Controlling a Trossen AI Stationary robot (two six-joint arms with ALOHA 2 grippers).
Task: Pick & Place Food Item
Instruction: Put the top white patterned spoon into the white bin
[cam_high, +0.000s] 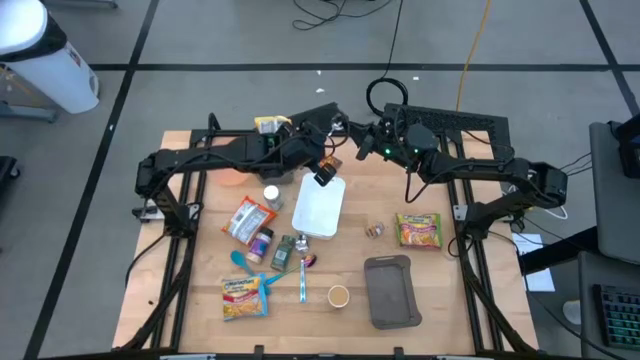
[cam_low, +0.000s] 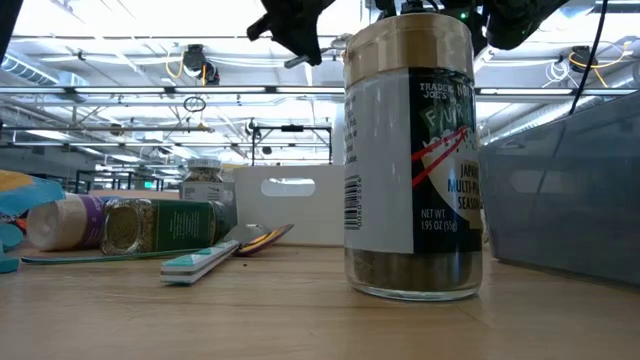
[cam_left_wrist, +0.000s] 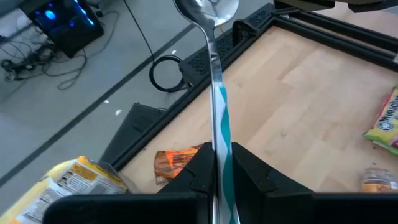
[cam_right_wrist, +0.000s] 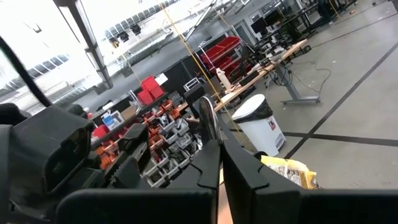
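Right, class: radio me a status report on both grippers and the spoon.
Left gripper shut on spoon, raised. Right gripper shut on the spoon's bowl end, raised beside it. Nothing blocking.

Two noodle packets (cam_high: 419, 229), some spoons (cam_high: 303, 279)

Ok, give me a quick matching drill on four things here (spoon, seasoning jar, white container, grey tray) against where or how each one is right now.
Things:
1. spoon
2. seasoning jar
3. white container
4. grey tray

Places or states:
a. lying mid-table, just in front of the two grippers
b. clamped by its teal handle in the left gripper, bowl pointing away
c. flat near the table's front edge, right of the jar
d. standing upright, gold lid on, close to the low camera

Pairs: 1-b, 2-d, 3-a, 4-c
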